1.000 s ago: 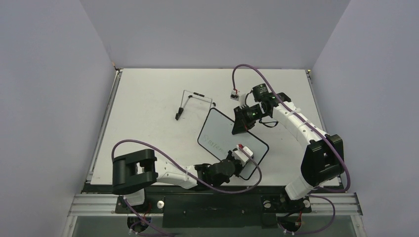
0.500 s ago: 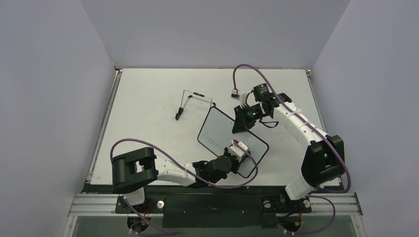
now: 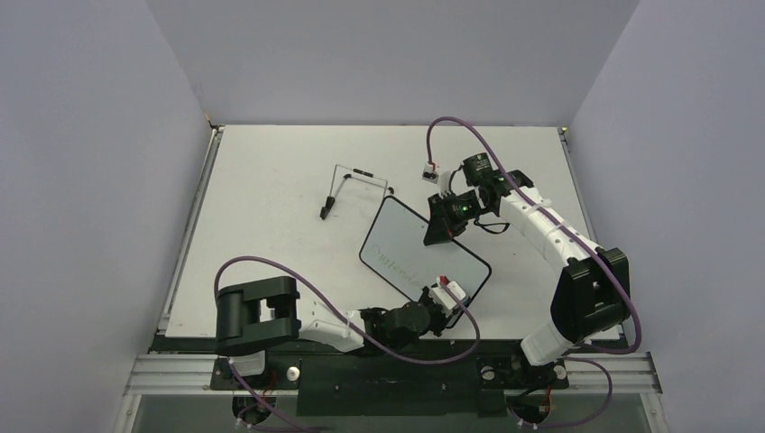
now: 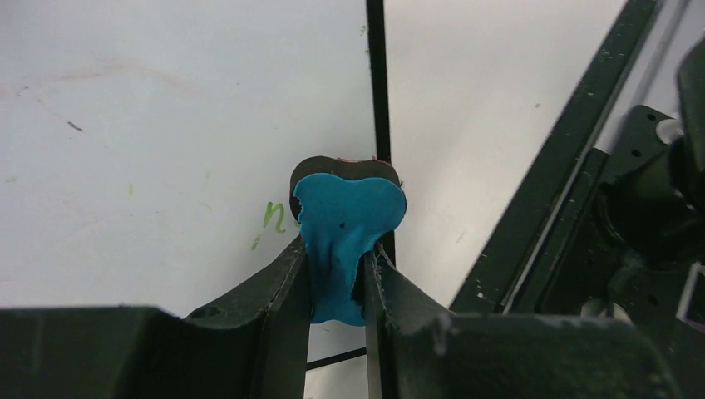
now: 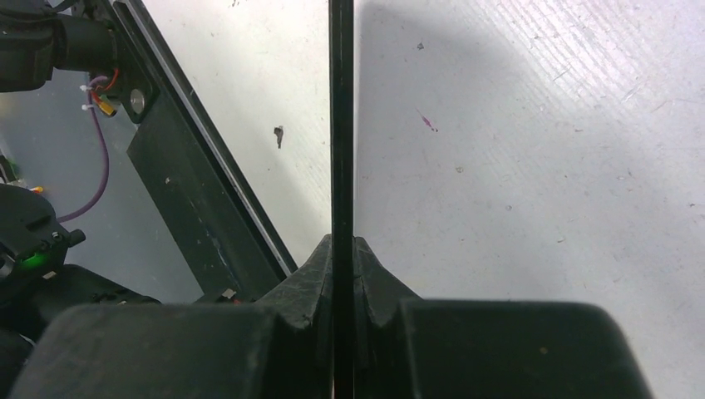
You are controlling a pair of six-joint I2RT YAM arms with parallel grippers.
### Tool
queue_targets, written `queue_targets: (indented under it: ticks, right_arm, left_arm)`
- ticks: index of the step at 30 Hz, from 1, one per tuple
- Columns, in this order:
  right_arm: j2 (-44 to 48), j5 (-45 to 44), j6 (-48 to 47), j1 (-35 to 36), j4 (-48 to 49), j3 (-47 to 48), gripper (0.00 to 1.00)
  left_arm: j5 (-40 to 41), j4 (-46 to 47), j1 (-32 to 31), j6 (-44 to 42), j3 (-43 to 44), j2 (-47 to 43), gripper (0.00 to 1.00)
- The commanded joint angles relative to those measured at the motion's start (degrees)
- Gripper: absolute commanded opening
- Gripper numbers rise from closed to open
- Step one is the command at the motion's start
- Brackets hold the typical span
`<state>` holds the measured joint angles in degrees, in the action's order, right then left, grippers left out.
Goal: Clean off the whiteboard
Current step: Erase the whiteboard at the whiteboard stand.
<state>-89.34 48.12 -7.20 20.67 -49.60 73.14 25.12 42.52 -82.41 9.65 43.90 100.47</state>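
The white table (image 3: 271, 234) fills the middle of the top view. The whiteboard (image 3: 410, 236) sits on it at an angle, just right of centre, with a wire stand (image 3: 363, 171) to its upper left. The right claw (image 5: 342, 249) is clenched on the board's upper frame edge. The left claw (image 4: 337, 266) grasps a blue eraser (image 4: 349, 208) at the board's lower edge, beside a green mark (image 4: 273, 214)

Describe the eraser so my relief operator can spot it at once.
On the white table, find the black-framed whiteboard, right of centre. At its near edge the left gripper pinches the eraser. It is the only bright blue thing in view.
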Motion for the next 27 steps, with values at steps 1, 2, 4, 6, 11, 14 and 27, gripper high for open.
queue_targets:
  ticks: [1, 2, 4, 6, 11, 14, 27]
  right_arm:
    - [4.16, 4.02, 1.37, 0.11, 1.48, 0.29, 0.00]
    - [4.21, 4.07, 1.50, 0.09, 1.63, 0.22, 0.00]
    - [4.30, 4.09, 1.71, 0.03, 1.90, 0.18, 0.00]
    - [4.27, 4.08, 1.81, 0.03, 2.01, 0.10, 0.00]
    - [4.29, 4.07, 1.92, 0.08, 2.05, 0.12, 0.00]
    - [4.27, 3.94, 1.93, 0.12, 2.08, 0.07, 0.00]
    - [4.09, 3.61, 2.28, -0.01, 2.28, 0.02, 0.00]
  left_arm:
    - [10.37, -2.90, 0.38, -0.06, 4.15, 0.46, 0.00]
    - [14.75, -3.64, 0.61, 0.74, 4.16, -0.26, 0.00]
    - [18.72, -4.97, 1.53, 2.45, 3.24, -1.82, 0.00]
    - [19.88, -6.81, 2.91, 4.78, 2.29, -3.01, 0.00]
    - [11.84, -4.50, 4.19, 3.66, 1.07, -3.17, 0.00]
    - [6.52, -1.70, 2.12, 0.62, 2.21, -1.72, 0.00]
    - [2.40, -3.50, -2.66, -3.77, 7.63, 0.78, 0.00]
